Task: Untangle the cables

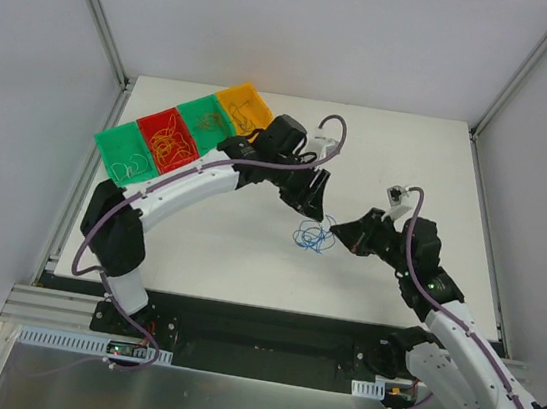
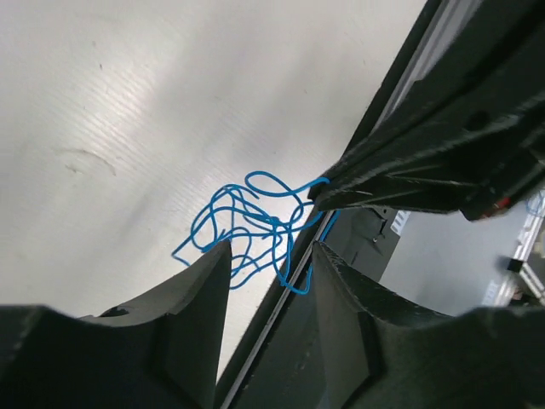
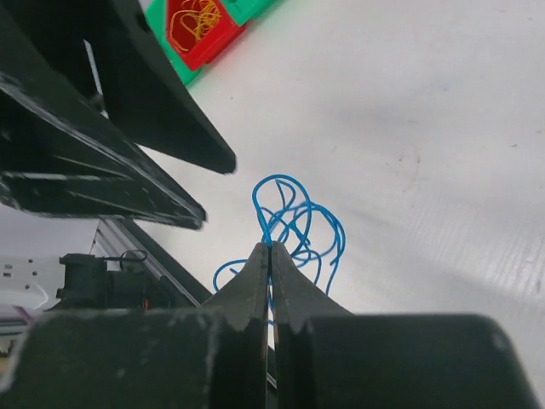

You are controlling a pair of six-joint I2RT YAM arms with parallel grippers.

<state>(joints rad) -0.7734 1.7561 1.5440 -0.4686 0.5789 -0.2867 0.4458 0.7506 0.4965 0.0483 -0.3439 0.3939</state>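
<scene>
One small clump of thin blue cables [image 1: 313,237] sits near the middle of the table [image 1: 246,261], somewhat closer to the near edge than to the far one. My right fingers [image 3: 271,256] are pressed tight together on a strand at the clump's right side, and the loops fan out beyond the tips. I cannot tell whether the lowest loops touch the table.

My left fingers [image 1: 311,208] hang just on the far side of the clump, partly open and gripping nothing. In the left wrist view the loops show in the gap between them. The two sets of tips are near each other, with only the clump between.

Four bins [image 1: 120,144] stand in a row at the far left corner: green, red, green, orange. My left arm [image 1: 185,188] arches just beside them. Bare white table runs from the clump to the right edge and the far right corner, and also toward the near left corner. The near edge meets a dark rail [image 1: 269,315].
</scene>
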